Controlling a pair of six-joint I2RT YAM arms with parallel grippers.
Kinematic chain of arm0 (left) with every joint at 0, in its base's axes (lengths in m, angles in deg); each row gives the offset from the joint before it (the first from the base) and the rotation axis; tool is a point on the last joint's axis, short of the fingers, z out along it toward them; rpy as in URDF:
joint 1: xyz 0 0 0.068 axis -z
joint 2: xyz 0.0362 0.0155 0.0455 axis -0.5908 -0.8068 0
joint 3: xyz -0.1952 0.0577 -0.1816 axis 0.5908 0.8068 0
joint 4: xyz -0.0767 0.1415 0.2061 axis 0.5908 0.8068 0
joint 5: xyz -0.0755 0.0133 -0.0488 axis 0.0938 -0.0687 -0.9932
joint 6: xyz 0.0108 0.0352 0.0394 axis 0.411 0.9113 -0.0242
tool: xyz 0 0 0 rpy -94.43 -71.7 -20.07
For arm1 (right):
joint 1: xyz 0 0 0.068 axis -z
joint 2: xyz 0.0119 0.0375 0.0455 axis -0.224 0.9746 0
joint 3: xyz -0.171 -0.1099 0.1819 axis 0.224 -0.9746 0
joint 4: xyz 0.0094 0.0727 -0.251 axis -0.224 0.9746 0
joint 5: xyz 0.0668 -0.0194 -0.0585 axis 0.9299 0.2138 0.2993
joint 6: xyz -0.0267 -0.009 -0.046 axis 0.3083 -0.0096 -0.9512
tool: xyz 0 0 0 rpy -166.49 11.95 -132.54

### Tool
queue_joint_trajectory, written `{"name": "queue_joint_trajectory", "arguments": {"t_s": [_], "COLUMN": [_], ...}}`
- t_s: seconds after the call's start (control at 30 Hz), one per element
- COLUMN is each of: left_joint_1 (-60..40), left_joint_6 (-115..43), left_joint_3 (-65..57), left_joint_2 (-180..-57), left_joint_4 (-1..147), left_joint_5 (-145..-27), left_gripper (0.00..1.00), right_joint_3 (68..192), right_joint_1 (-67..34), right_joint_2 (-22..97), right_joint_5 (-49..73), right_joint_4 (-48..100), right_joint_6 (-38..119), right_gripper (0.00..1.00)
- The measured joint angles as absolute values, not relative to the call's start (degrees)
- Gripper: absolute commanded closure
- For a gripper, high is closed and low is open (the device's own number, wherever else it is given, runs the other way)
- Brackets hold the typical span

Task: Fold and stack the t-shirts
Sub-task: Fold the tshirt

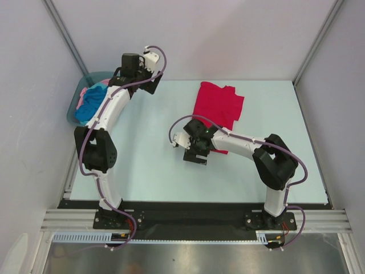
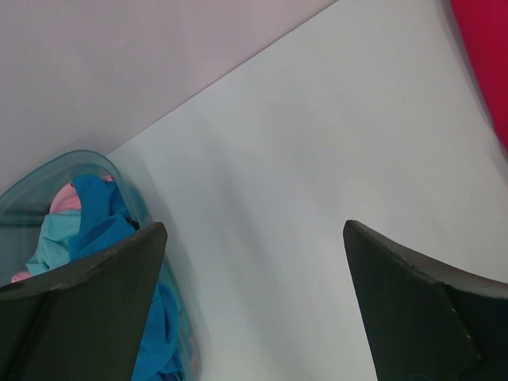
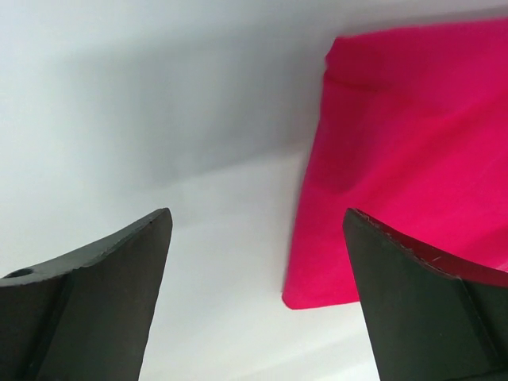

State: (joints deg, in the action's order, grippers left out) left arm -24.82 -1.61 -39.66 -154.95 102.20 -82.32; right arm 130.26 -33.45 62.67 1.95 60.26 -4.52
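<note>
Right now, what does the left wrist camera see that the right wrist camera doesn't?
Only the left wrist view shows the see-through tub with a blue shirt and a pink shirt bundled inside, plus the left claw, open. Only the right wrist view shows a corner of the red shirt lying flat, plus the right claw, open and empty. Both show the pale table and some red shirt; the left wrist view catches just a strip at its edge.

no text, label, brand, number or sign could be read in any of the three views.
</note>
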Motion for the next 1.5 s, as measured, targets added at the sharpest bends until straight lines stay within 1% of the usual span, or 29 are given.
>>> {"name": "queue_joint_trajectory", "arguments": {"t_s": [0.4,0.53,0.6,0.7,0.8,0.83,0.9,0.93,1.17,1.5], "left_joint_1": [-24.82,-24.82,-24.82,-24.82,-24.82,-24.82,-24.82,-24.82,-24.82,-24.84], "left_joint_6": [-1.87,-2.33,-2.37,-2.52,-2.76,-2.76,-2.74,-2.74,-2.22,-0.47], "left_joint_3": [-39.56,-39.56,-39.56,-39.58,-39.97,-40.25,-40.98,-41.33,-44.15,-52.63], "left_joint_2": [-154.73,-154.73,-154.73,-154.73,-154.73,-154.73,-154.73,-154.73,-155.19,-159.87], "left_joint_4": [100.41,100.17,100.15,100.13,100.19,100.19,100.17,100.15,100.21,99.95], "left_joint_5": [-82.23,-82.23,-82.25,-82.21,-82.16,-82.14,-82.03,-81.99,-81.11,-80.37], "left_gripper": [0.00,0.00,0.00,0.00,0.00,0.00,0.00,0.00,0.00,0.00], "right_joint_3": [120.06,118.81,118.90,119.71,121.13,121.59,122.22,122.48,124.67,138.72], "right_joint_1": [-31.85,-30.65,-29.71,-28.00,-26.58,-26.34,-26.19,-26.21,-26.19,-24.59], "right_joint_2": [59.66,59.50,60.25,61.71,63.68,64.33,65.56,66.19,66.50,65.88], "right_joint_5": [-5.37,-6.75,-7.73,-9.28,-10.01,-10.33,-10.01,-10.57,-8.96,6.85], "right_joint_4": [54.38,50.88,49.09,46.12,44.22,43.95,44.02,44.02,48.15,75.04], "right_joint_6": [-4.80,-5.98,-6.81,-7.73,-8.50,-8.65,-8.85,-9.24,-11.27,-20.21], "right_gripper": [0.06,0.19,0.21,0.27,0.47,0.64,0.83,1.00,1.00,1.00]}}
